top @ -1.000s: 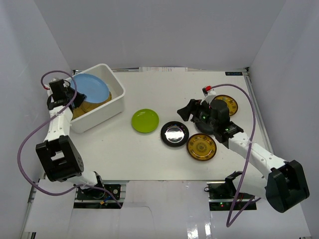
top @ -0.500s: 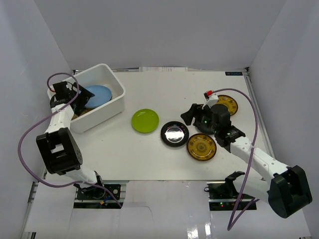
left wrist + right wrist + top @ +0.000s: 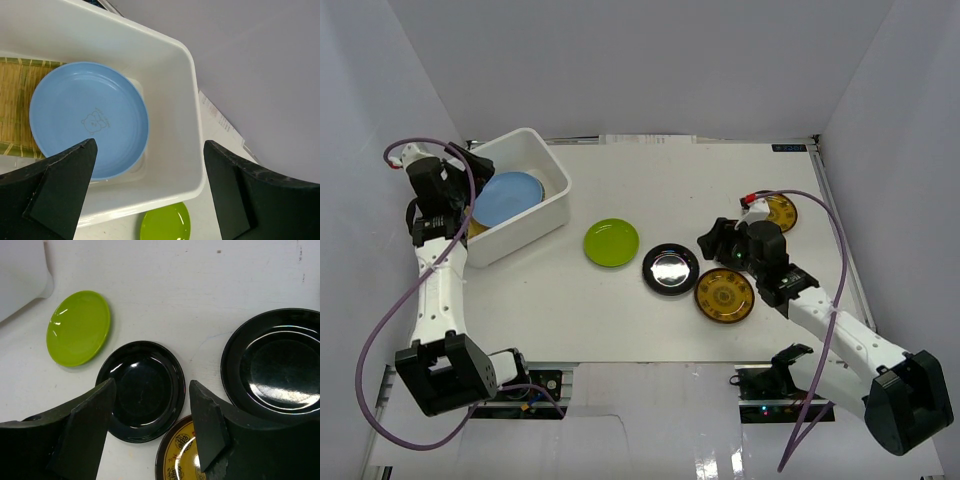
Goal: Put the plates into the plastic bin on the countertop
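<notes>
The light blue plate (image 3: 507,197) (image 3: 87,120) lies in the plastic bin (image 3: 552,203) (image 3: 192,125) on top of a woven bamboo mat (image 3: 15,100). My left gripper (image 3: 445,198) (image 3: 149,146) hangs open and empty above the bin's left side. On the countertop (image 3: 650,180) lie a lime green plate (image 3: 611,242) (image 3: 78,327), a glossy black plate (image 3: 670,268) (image 3: 142,390), a second black plate (image 3: 277,362) and two gold-patterned plates (image 3: 724,295) (image 3: 782,212). My right gripper (image 3: 713,240) (image 3: 151,386) is open over the first black plate, holding nothing.
White walls close in the countertop on the left, back and right. The bin stands at the back left corner. The loose plates cluster between the middle and right of the countertop, close to one another.
My left gripper opened, let the blue plate drop flat into the bin and drew back to the left. My right arm shifted toward the near edge and its jaws narrowed a little.
</notes>
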Robot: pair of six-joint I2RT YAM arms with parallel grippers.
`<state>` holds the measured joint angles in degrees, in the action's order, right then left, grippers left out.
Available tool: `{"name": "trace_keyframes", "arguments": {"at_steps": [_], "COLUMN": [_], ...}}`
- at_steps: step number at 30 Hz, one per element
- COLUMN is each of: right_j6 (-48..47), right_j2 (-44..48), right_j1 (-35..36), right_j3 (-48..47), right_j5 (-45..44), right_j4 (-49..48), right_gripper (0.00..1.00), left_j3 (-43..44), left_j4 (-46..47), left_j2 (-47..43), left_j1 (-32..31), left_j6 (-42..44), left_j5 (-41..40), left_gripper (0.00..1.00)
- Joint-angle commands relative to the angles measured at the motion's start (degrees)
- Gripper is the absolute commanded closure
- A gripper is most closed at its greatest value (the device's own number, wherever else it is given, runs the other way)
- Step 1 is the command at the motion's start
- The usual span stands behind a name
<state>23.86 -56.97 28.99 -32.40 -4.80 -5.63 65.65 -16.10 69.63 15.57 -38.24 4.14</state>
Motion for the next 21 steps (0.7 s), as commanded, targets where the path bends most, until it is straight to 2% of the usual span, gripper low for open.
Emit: {"name": "trace_keyframes", "arguments": {"at_steps": [1,3,4,5,6,8,9,11,13,17,21], "right_j6": [0.5,1.4,1.9,2.5,3.8,5.1,6.4,7.4,9.5,12.9,13.0], "right_j2": [1.9,3.8,4.7,5.5,7.4,9.1,10.7,12.1,14.2,17.2,20.4], "right_j1": [0.0,0.0,-0.3,-0.6,-1.0,-3.1,-4.0,-7.1,-11.1,-18.3,-23.3], "right_j3": [0.6,1.0,1.9,2.4,3.0,4.5,5.2,7.2,9.2,14.6,17.8], "right_j5": [-3.1,-5.1,-6.2,-7.1,-8.5,-9.4,-9.9,-10.5,-9.4,-3.6,1.1], "right_j4": [0.6,1.4,1.4,1.4,1.5,1.8,2.1,2.5,2.8,2.6,2.8], "right_gripper": [0.34,0.38,0.41,0.43,0.45,0.51,0.54,0.6,0.64,0.67,0.63], "left_j3": [-3.0,-4.2,-4.8,-4.7,-4.5,-4.6,-5.0,-6.3,-11.7,-24.4,-33.6], "left_j4": [-1.0,0.1,0.7,0.9,0.8,0.6,0.6,-0.2,-0.2,4.1,7.7], "left_j2": [-0.3,-2.2,-4.0,-5.0,-6.0,-8.2,-9.6,-10.6,-12.8,-15.6,-14.3], "left_j1": [0.1,-0.3,-2.1,-4.2,-11.4,-21.2,-29.7,-36.5,-43.0,-49.1,-51.7], "left_j6": [-0.2,-1.7,-2.5,-3.0,-2.5,-2.2,-2.4,-3.0,-5.5,-13.0,-18.9], "left_j5": [0.5,5.8,10.3,11.5,11.2,8.2,4.8,0.2,-6.8,-12.9,-18.3], "left_gripper": [0.02,0.09,0.11,0.11,0.12,0.14,0.14,0.15,0.16,0.22,0.23]}}
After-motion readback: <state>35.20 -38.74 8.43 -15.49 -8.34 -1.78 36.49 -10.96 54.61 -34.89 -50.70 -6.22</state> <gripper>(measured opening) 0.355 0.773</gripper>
